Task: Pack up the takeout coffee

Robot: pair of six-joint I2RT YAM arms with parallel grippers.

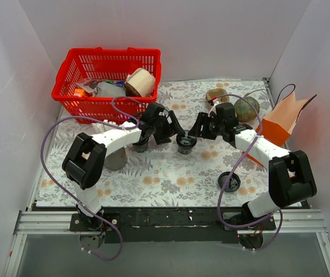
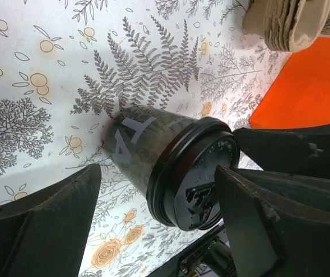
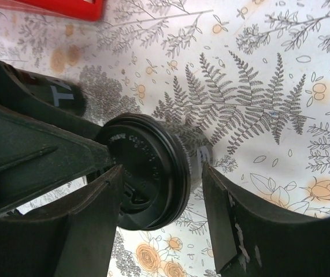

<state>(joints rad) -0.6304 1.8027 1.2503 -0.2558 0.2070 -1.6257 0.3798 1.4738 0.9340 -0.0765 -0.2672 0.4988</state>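
Your left gripper (image 1: 171, 134) and right gripper (image 1: 197, 130) are both spread wide, with the lidded takeout coffee (image 2: 153, 161) standing between their fingers.

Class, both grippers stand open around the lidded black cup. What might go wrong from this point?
1. The left gripper and right gripper crowd the same takeout coffee, so they may collide.
2. Neither gripper holds the cup, so a nudge from a finger might tip it.
3. A second black cup sits close behind the left gripper and could get knocked.
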